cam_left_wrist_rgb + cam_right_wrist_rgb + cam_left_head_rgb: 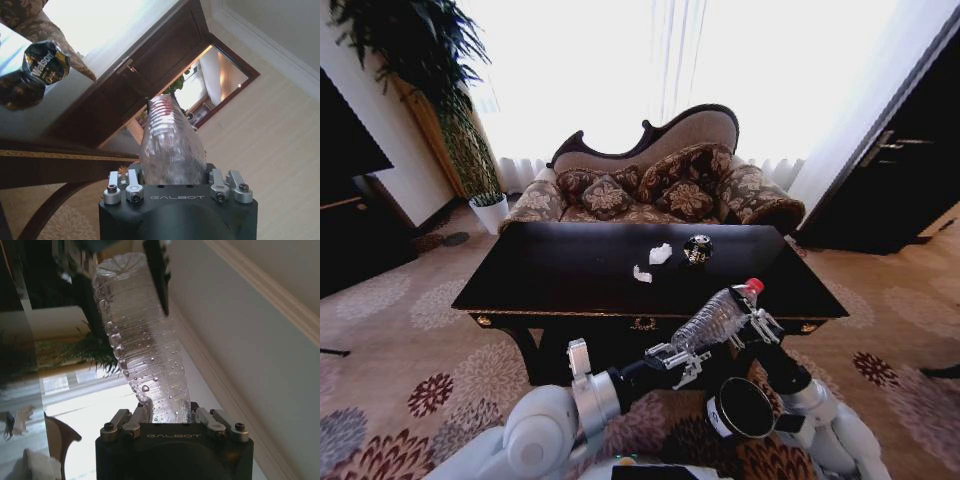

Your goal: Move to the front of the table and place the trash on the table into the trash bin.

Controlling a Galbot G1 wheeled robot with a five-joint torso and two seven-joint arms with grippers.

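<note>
A: Bottle status?
B: Clear bottle (716,318) held off the table (560,270), just past its front edge. Left gripper (682,361) jaws clamp the base end, right gripper (752,322) jaws clamp near the red cap (754,286).
A: Rest of the trash?
B: Two white wads (652,262) and the dark round piece (697,249) lie on the table. Trash bin (741,408) sits below the bottle.

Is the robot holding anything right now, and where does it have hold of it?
Yes, the clear plastic bottle. Both grippers grip it: the left gripper at its base end, the right gripper near the red-capped neck.
</note>
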